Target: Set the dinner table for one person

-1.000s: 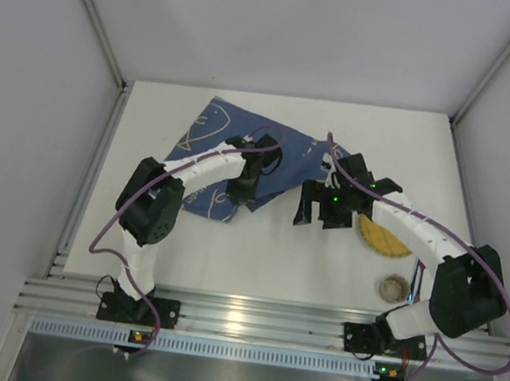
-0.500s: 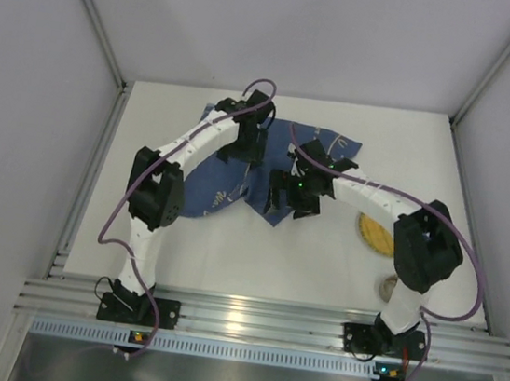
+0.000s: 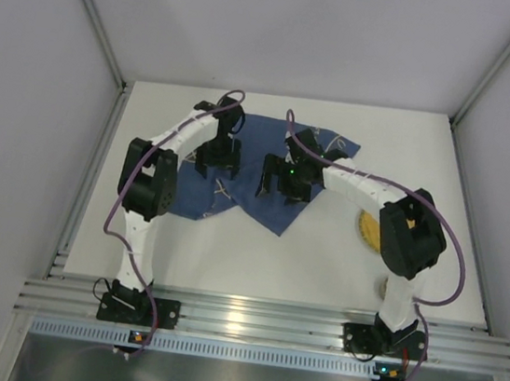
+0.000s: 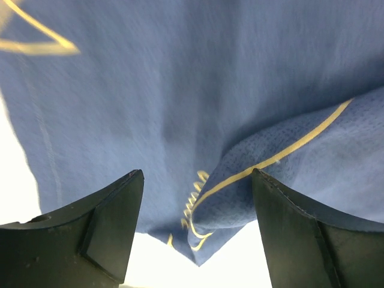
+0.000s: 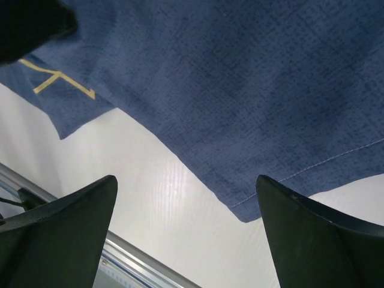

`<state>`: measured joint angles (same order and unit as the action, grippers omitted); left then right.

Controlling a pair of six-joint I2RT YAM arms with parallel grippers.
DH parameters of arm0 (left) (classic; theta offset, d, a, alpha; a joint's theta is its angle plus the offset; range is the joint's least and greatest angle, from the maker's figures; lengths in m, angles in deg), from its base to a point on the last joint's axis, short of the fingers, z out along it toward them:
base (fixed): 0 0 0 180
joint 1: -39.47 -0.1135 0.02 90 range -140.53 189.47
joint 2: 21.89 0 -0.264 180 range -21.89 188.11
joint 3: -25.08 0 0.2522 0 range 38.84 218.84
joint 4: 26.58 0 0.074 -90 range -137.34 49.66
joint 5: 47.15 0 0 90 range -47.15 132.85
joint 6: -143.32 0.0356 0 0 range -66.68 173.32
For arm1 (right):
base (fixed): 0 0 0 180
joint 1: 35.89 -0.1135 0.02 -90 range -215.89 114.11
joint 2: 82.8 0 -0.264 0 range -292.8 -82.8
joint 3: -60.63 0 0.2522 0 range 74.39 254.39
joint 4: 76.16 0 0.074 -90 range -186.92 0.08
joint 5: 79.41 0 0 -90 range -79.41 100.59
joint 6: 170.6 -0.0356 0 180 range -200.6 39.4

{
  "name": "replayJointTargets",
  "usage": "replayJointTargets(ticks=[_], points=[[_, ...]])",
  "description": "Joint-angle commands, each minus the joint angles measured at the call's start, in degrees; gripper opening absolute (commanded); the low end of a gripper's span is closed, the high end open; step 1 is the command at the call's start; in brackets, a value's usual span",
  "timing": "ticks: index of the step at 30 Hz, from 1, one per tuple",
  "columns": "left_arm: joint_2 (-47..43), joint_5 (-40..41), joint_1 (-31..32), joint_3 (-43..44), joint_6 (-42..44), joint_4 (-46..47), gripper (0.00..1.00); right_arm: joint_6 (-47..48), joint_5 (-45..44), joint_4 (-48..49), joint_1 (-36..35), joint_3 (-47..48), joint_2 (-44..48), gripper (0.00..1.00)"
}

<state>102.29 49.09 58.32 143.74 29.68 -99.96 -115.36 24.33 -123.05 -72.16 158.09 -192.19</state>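
Note:
A blue cloth mat [image 3: 254,143] with pale line drawings lies rumpled on the white dinner table [image 3: 322,256], towards the back middle. My left gripper [image 3: 214,157] hovers over the mat's left part. In the left wrist view it [image 4: 197,175] stands open above a folded corner of the mat [image 4: 180,90], holding nothing. My right gripper [image 3: 283,180] is over the mat's near right part, also open. In the right wrist view it [image 5: 186,180] frames bare table [image 5: 168,204] beside a mat [image 5: 240,72] corner.
A yellow plate [image 3: 368,234] lies at the right, partly hidden by the right arm. A small round thing [image 3: 380,285] peeks out near that arm's base. An aluminium rail [image 3: 248,316] runs along the near edge. White walls close in the table.
My left gripper has opened and let go of the mat. Both grippers have moved left and towards the back. The mat has shifted and now lies more spread out.

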Motion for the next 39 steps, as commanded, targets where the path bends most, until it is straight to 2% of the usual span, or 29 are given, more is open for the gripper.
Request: replayJointTargets(ticks=[1, 5, 8, 11, 15, 19, 25, 29, 34, 39], points=[[-7.01, -3.25, 0.48, -2.94, -0.62, 0.20, 0.78, -2.23, 1.19, 4.02, -1.78, -4.75, -0.39, 1.00], [-13.15, -2.46, 0.05, -5.49, -2.11, 1.43, 0.79, -3.99, 5.42, 12.89, -3.10, -11.88, -0.39, 1.00], [-17.37, -3.60, -2.06, -7.78, -2.38, 3.10, 0.79, -5.05, 7.27, 17.91, -3.72, -15.67, -1.01, 0.96], [-19.67, -4.57, -5.31, -10.67, -1.85, 3.80, 0.79, -4.70, 7.09, 18.53, -3.72, -18.39, -1.01, 0.85], [-21.35, -5.36, -9.18, -14.10, -0.45, 4.68, 0.79, -4.61, 6.22, 18.27, -3.02, -23.57, 1.71, 0.60], [-21.09, -5.54, -11.90, -18.50, 0.52, 7.49, 0.78, -6.10, 4.99, 16.61, -1.09, -32.52, 6.72, 0.47], [-19.24, -9.40, -12.00, -26.58, 0.44, 13.63, 0.77, -5.67, 3.75, 11.42, 4.10, -39.13, 14.19, 0.42], [-18.63, -10.46, -12.00, -32.90, -0.53, 17.16, 0.76, -3.21, 2.70, 6.59, 7.87, -39.14, 17.62, 0.41], [-16.78, -2.47, -12.08, -33.53, -3.24, 12.25, 0.75, 0.22, -0.11, 0.08, 11.57, -37.38, 19.12, 0.36], [-20.80, -0.09, -12.08, -38.01, -6.33, 10.84, 0.75, 2.41, -0.73, -2.55, 16.14, -34.76, 18.24, 0.33]])
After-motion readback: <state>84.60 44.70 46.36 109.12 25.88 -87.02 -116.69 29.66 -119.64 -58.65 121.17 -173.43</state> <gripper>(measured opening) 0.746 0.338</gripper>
